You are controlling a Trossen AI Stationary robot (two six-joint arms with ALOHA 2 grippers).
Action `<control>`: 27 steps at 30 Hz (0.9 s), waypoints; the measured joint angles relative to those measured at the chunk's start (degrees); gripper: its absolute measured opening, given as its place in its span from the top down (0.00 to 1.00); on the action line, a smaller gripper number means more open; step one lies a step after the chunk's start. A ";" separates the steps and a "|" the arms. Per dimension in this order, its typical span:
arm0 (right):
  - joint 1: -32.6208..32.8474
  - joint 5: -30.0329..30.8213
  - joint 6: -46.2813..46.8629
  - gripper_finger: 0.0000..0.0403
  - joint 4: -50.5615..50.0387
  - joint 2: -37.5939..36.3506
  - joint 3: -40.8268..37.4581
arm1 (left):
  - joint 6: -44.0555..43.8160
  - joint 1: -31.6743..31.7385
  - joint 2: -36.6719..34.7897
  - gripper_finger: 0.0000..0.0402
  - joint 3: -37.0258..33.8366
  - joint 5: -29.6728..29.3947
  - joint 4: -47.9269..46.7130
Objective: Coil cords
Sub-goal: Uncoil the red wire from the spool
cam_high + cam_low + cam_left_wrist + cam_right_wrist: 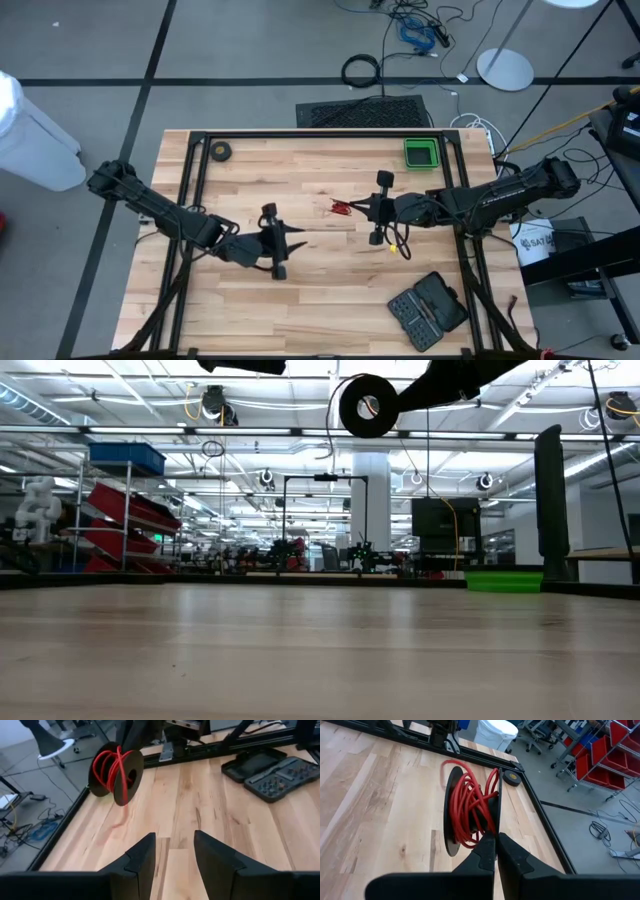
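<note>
right claw (495,847): clamped on reel (470,812) of red cord (112,767) | left claw (175,857): parted, empty

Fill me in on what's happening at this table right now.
The right gripper is shut on the rim of a small black reel wound with red cord, holding it up off the wooden table near its middle. A loose tail of cord hangs from the reel. The left gripper is open and empty, facing the reel from a short way off. A green bin and a bit case sit aside.
</note>
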 joint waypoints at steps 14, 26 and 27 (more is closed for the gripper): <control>0.00 0.00 0.04 1.00 -0.04 0.00 0.00 | 1.03 1.29 0.32 0.65 0.00 -1.51 5.60; 0.00 0.00 0.11 1.00 -0.07 0.00 0.00 | 2.96 1.83 3.32 0.65 0.00 0.42 11.87; 0.00 0.00 0.11 1.00 -0.08 0.00 0.00 | 2.94 1.92 3.55 0.65 0.00 0.42 11.95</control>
